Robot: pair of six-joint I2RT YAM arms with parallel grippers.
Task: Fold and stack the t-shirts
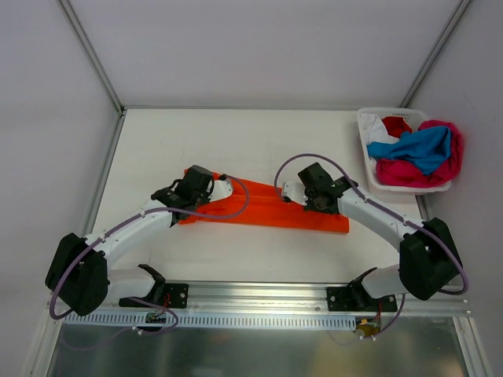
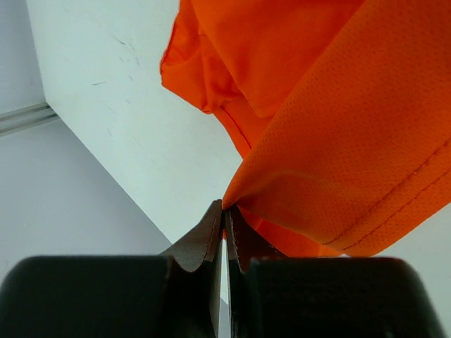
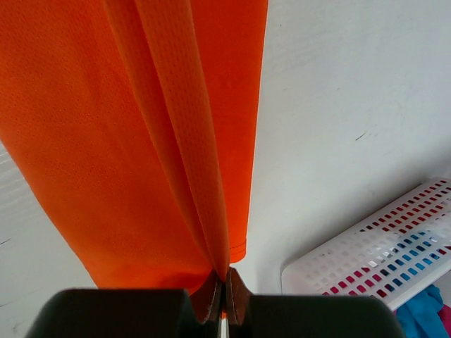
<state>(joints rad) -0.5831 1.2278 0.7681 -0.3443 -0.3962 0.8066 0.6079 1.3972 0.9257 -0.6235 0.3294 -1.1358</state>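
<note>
T-shirt (image 1: 267,207) on table (image 1: 196,141), basket (image 1: 367,155) far right

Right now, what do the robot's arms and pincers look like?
The left arm and right arm are white with chunky black joints and thin purple cables. The left pincer and right pincer are black, with dark brown pointed fingers.

A white table (image 1: 196,141) walled on three sides, orange t-shirt (image 1: 267,208) lying as a long narrow band across its middle, white plastic basket (image 1: 365,145) right of the shirt and farther back, at the table's right edge.
</note>
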